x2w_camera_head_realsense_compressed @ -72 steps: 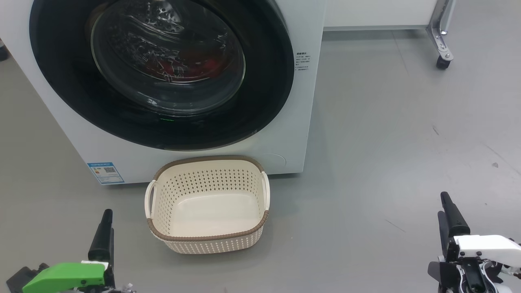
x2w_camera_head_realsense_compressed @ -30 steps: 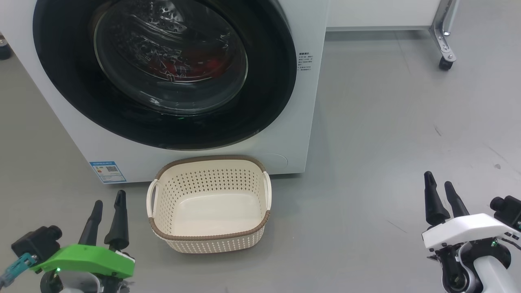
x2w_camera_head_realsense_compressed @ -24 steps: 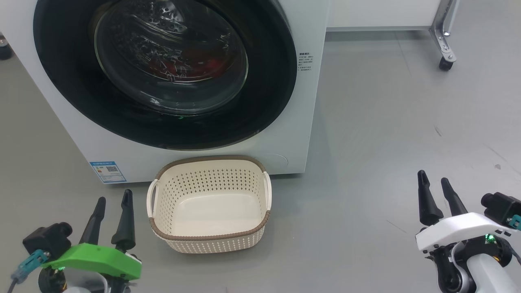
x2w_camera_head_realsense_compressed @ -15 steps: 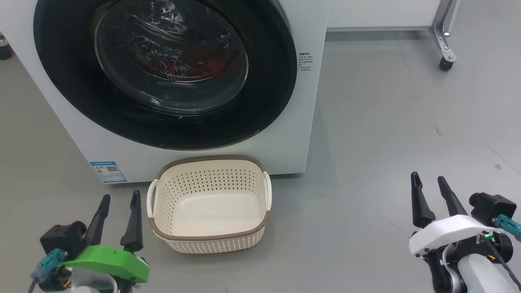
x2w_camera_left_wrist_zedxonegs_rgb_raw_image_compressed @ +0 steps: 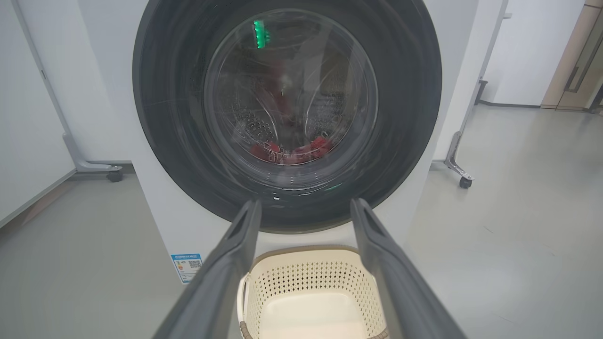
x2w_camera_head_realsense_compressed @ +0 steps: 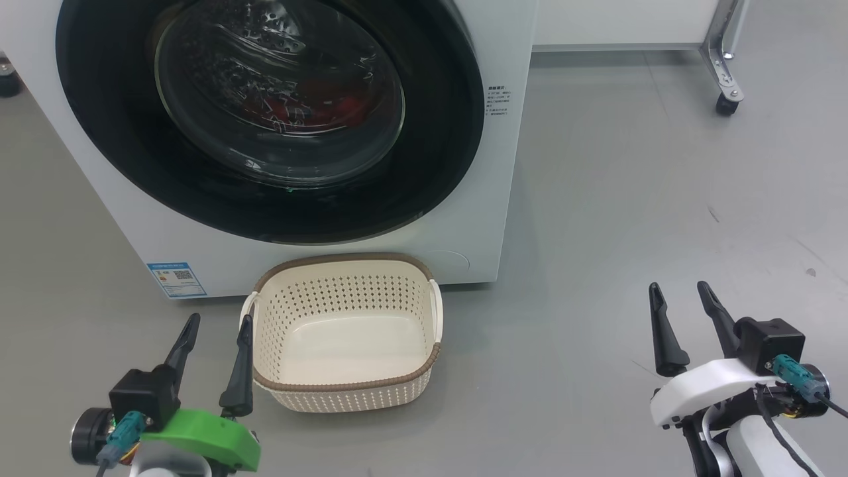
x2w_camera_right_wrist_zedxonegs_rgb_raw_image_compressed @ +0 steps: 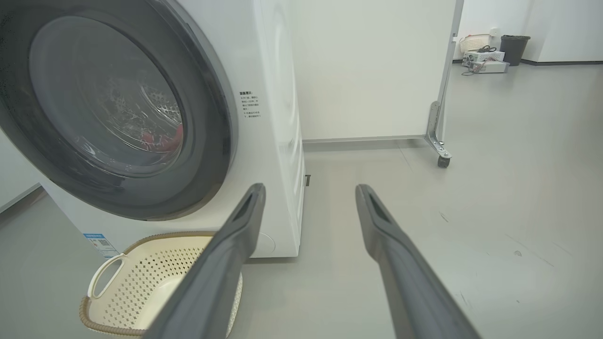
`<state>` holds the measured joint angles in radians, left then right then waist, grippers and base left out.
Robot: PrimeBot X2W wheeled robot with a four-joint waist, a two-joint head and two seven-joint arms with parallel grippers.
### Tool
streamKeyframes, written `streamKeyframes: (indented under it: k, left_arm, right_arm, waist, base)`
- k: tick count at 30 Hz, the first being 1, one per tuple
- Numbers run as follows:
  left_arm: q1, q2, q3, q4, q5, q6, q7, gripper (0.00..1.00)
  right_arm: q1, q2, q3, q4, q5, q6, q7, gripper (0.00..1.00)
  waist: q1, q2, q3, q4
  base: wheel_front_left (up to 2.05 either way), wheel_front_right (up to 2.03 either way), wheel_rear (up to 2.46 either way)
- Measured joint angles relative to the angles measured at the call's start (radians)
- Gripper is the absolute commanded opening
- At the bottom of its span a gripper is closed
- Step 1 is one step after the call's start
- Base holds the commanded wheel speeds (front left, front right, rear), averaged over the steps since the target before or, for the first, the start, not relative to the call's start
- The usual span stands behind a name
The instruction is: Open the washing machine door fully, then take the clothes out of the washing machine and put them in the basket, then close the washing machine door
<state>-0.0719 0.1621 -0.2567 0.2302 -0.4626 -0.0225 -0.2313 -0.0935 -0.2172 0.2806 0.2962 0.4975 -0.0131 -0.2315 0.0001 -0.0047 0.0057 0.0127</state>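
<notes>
Red clothes sit behind the shut washing machine door, the basket stands empty, and the left gripper and right gripper spread their fingers wide, holding nothing.

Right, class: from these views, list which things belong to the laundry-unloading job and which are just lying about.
Belong to the job:
washing machine
washing machine door, shut
red clothes, behind the glass
cream basket, empty, in front of the machine

Just lying about:
wheeled white panel
black bin
small pale basket next to the bin
</notes>
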Motion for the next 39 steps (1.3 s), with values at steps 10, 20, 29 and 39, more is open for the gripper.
streamKeyframes:
  k: [10, 20, 29, 39]
  left_arm:
    - [-0.001, -0.009, -0.002, 0.017, 0.068, 0.008, -0.021, 1.00]
    - [-0.001, -0.021, 0.009, 0.026, 0.078, 0.008, -0.021, 1.00]
    - [-0.002, -0.025, 0.019, 0.035, 0.086, 0.008, -0.021, 1.00]
    - [-0.003, -0.034, 0.025, 0.041, 0.088, 0.007, -0.021, 1.00]
  right_arm:
    - [-0.001, 0.000, 0.014, 0.008, -0.061, -0.016, -0.013, 1.00]
    - [-0.001, 0.006, -0.002, 0.013, -0.061, -0.025, -0.013, 1.00]
    - [-0.001, 0.012, -0.011, 0.015, -0.061, -0.025, -0.013, 1.00]
    - [-0.001, 0.025, -0.023, 0.019, -0.058, -0.018, -0.015, 0.00]
  waist:
    - [0.0000, 0.0000, 0.001, -0.001]
    - [0.0000, 0.0000, 0.003, -0.001]
    - [0.0000, 0.0000, 0.008, 0.001]
    - [0.0000, 0.0000, 0.011, 0.003]
  base:
    - [0.00, 0.00, 0.00]
    - [0.00, 0.00, 0.00]
    - [0.00, 0.00, 0.00]
    - [0.00, 0.00, 0.00]
